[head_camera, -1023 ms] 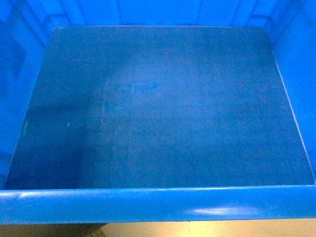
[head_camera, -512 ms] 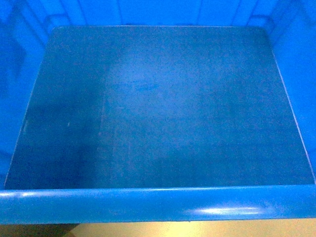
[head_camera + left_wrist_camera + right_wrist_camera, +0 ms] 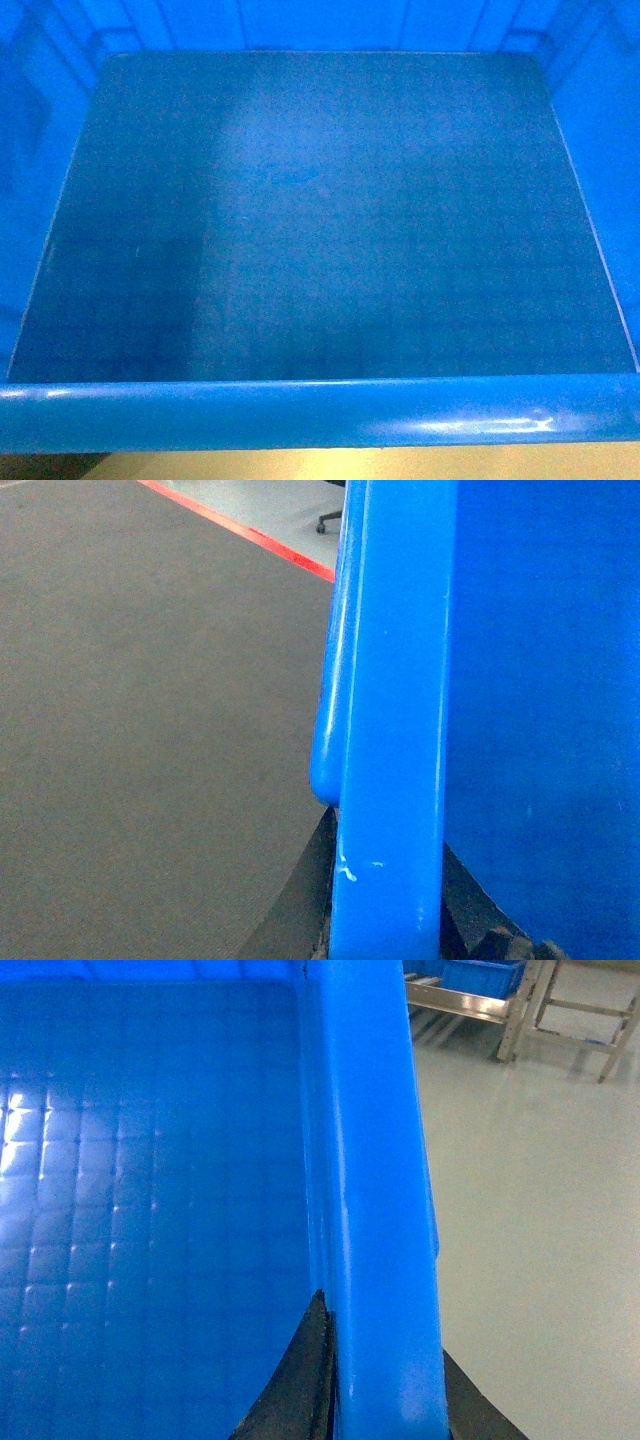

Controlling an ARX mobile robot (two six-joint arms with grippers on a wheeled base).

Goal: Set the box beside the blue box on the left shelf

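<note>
The box [image 3: 320, 412] fills the head view, bright blue and empty, with a faint grid on its inner floor. My left gripper [image 3: 388, 900] is shut on the box's left rim [image 3: 395, 680], one dark finger on each side of the wall. On the opposite side my right gripper [image 3: 385, 1380] is shut on the right rim [image 3: 365, 1160] in the same way. Far off in the right wrist view another blue box [image 3: 482, 974] sits on a grey metal rack [image 3: 455, 1002]; I cannot tell whether this is the left shelf.
Dark grey flooring [image 3: 150, 700] with a red line [image 3: 240, 530] lies below the left side, and a chair base [image 3: 330, 520] stands beyond it. Pale floor [image 3: 530, 1220] spreads under the right side. A light metal frame [image 3: 575, 1010] stands beside the rack.
The box keeps its place in the head view. Under its near rim the dark floor patch has shrunk toward the left and more pale floor shows.
</note>
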